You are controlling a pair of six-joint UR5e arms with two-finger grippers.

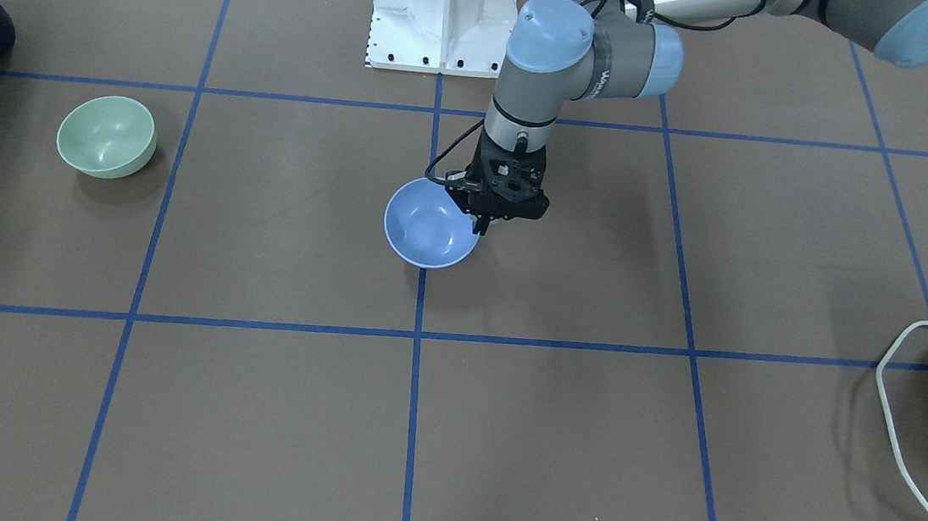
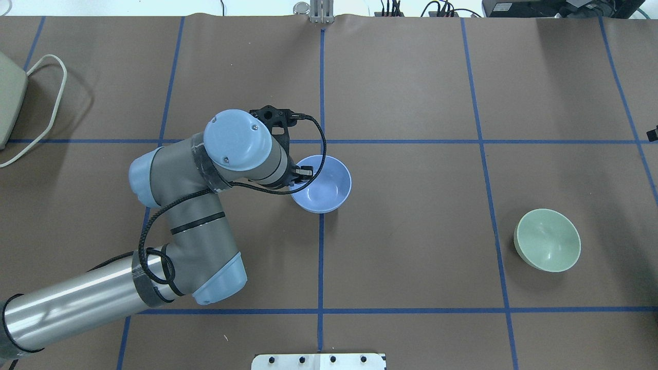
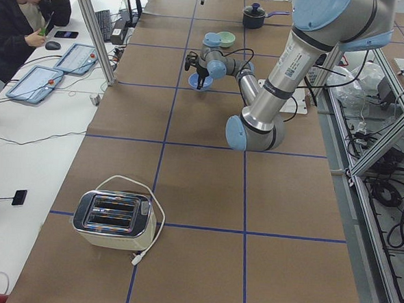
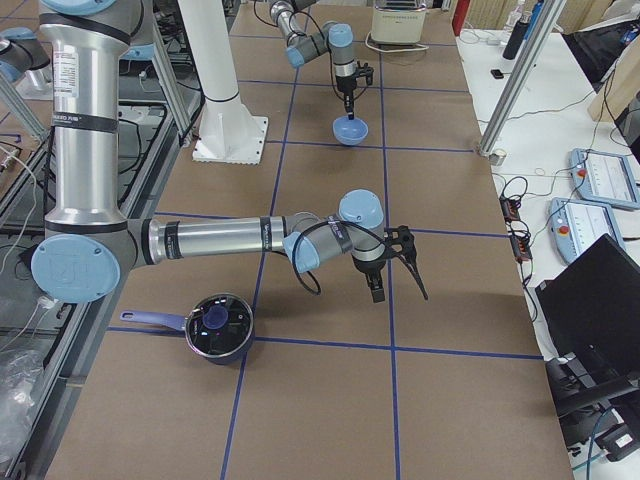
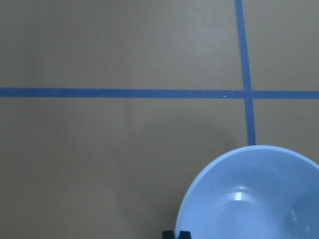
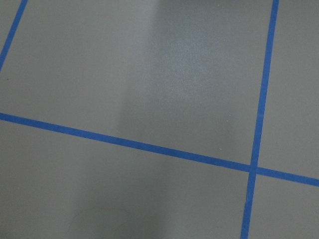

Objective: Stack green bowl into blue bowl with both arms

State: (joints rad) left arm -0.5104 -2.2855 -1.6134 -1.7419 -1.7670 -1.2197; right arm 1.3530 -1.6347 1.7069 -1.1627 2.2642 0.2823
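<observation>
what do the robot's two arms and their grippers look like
The left arm and right arm are grey and silver tubes with rounded light-blue joint caps. A black cable loops along each, held by dark bands. The left wrist carries white lettering. The left gripper and right gripper are black, with two fingers.

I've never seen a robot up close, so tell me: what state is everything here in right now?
blue bowl: empty, rim gripped by left end effector.
green bowl: empty, untouched on the table.
left end effector: shut on blue bowl.
right end effector: open or shut unclear.
pot: covered.
toaster: unplugged.
</observation>
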